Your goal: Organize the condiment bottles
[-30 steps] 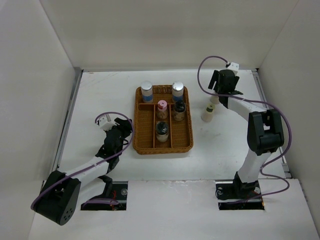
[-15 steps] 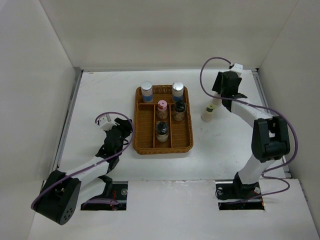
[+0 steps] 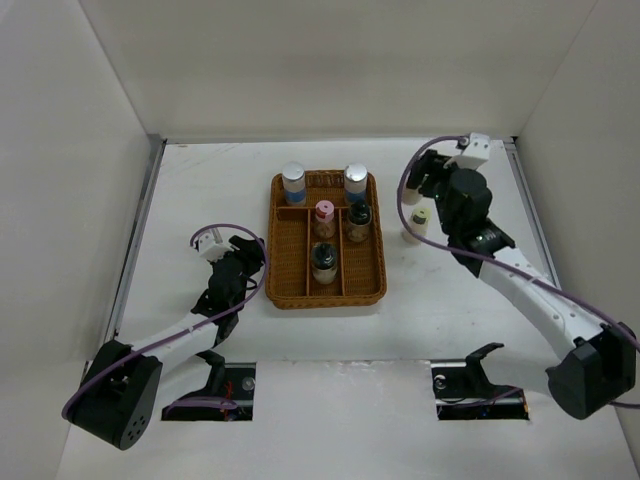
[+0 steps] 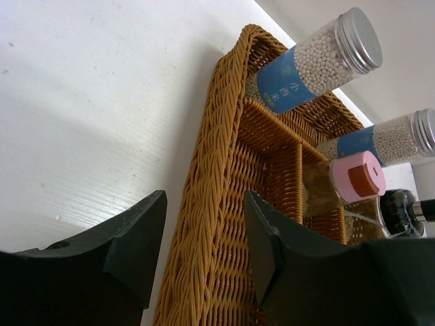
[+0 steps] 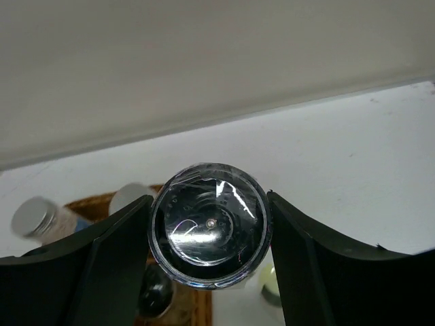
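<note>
Boxing in the white table point(image 3: 200, 180) and condiment bottles point(image 3: 323, 215) are white walls point(image 3: 330, 70).

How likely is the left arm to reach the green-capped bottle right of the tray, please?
Probably not: the left tool sits open at the tray's left rim; the green-capped bottle stands beyond its right side, where the right tool grips a clear jar.

Lone bottle point(image 3: 415, 224) right of tray point(image 3: 273, 250)
</note>
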`<state>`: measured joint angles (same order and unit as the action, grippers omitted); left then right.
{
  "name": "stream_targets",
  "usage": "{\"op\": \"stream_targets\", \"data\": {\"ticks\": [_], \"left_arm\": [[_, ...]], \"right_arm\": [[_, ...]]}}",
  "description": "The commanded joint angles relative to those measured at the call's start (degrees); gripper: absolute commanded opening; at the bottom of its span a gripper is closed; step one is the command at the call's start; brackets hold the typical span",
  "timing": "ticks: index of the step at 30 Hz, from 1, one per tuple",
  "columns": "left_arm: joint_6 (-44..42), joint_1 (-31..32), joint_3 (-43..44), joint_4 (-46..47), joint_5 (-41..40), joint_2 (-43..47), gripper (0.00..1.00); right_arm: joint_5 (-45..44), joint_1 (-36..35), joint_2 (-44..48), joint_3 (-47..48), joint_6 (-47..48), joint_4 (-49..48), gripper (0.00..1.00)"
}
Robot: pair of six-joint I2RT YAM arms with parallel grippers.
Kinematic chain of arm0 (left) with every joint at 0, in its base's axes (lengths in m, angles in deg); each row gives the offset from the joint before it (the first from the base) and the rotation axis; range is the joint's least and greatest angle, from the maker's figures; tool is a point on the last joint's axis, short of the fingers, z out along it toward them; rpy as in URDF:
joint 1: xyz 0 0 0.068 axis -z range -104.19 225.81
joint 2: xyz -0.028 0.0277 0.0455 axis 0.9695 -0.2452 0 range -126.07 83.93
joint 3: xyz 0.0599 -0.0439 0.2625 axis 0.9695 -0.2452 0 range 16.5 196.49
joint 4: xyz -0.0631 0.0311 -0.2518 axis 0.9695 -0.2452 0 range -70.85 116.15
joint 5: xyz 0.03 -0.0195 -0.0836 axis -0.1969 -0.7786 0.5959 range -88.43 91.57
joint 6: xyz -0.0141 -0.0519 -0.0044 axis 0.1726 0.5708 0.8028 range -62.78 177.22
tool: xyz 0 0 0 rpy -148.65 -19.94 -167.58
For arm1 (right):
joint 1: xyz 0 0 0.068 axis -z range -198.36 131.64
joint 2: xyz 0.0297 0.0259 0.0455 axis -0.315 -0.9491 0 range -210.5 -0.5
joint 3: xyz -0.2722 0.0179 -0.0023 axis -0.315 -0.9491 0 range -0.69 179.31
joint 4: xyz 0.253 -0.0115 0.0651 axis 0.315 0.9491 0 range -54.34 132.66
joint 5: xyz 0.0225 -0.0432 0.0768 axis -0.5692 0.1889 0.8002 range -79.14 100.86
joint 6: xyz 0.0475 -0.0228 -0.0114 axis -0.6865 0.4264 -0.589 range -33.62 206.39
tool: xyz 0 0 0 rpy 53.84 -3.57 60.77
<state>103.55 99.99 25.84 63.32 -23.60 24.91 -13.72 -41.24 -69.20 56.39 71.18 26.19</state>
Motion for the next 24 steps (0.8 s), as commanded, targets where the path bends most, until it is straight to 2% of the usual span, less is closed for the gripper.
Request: {"op": "stream_targets", "data": {"ticks": [1, 10, 16, 24], "left_arm": [[0.52, 0.20, 0.24, 3.35, 0.47, -0.13, 0.47], [0.34, 0.38, 0.23, 3.35, -0.06, 0.05, 0.47], [0.17, 0.47, 0.32, 3.44, 0.03, -0.13, 0.47], [0.52, -0.06, 0.15, 3.44, 0.47, 0.14, 0.47]], "right_arm": [[-0.29, -5.19, 2.35, -2.49, -1.06, -2.92, 0.52], [1.81, -16.45, 3.59, -7.33, -3.69, -1.33, 0.52], [3.57, -19.53, -4.41, -6.11, -5.19, -5.37, 0.52], [3.40, -19.97, -11.79, -5.14, -3.87, -10.74, 0.52]]}}
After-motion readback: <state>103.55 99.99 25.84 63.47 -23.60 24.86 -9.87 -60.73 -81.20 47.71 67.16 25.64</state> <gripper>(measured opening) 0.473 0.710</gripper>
